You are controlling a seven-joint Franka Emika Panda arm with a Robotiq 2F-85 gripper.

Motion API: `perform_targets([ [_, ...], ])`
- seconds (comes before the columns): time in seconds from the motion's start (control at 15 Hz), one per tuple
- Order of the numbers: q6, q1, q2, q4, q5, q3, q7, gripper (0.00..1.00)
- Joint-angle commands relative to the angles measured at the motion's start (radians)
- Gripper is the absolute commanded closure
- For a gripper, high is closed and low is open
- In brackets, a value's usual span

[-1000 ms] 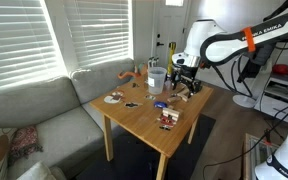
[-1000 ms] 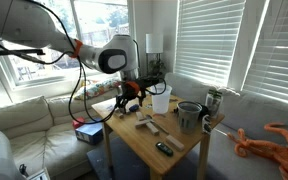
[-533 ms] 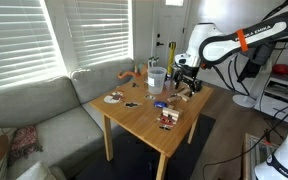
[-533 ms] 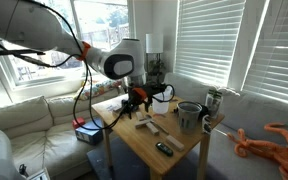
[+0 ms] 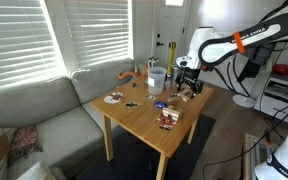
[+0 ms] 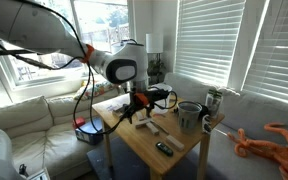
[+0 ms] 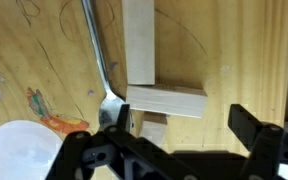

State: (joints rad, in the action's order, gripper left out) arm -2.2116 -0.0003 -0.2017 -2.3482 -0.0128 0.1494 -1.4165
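I am hovering low over one end of the bench [image 5: 144, 118]. My gripper [image 7: 182, 118] is standing wide, with nothing clasped between its fingers. Directly under it, in the wrist view, a pale wooden block [image 7: 166, 100] is lying flat on the bench.

Its long axis is running across the picture, along the same line that joins my two fingers. So the fingers are facing the block's short ends, not its long sides. The block is not sitting centred in the gap. One end is lying right at the finger [image 7: 120, 116] on the picture's left and seems to overlap it from this angle. The other end is stopping well short of the opposite finger [image 7: 252, 124], leaving bare bench between them. I cannot tell whether the near finger is touching the block.

A second block [image 7: 139, 40] is lying crosswise to the first, its long axis pointing away from me. Its near end is meeting the first block's long side, so the two are making an L. Just beside it a thin metal utensil [image 7: 96, 55] is running almost parallel, its head ending near that same finger. A white cup [image 7: 19, 150] is sitting further out on that side. In both exterior views my arm [image 5: 224, 42] [image 6: 119, 68] is reaching over the bench with the wrist pointing down at the blocks.
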Motion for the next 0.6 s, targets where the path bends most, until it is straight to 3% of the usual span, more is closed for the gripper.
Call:
perform_targets([
  [0.0, -0.028, -0.018, -0.002, -0.022, -0.022, 0.003, -0.001, 0.00],
  [0.53, -0.083, -0.017, 0.025, -0.020, -0.100, 0.010, -0.017, 0.00],
])
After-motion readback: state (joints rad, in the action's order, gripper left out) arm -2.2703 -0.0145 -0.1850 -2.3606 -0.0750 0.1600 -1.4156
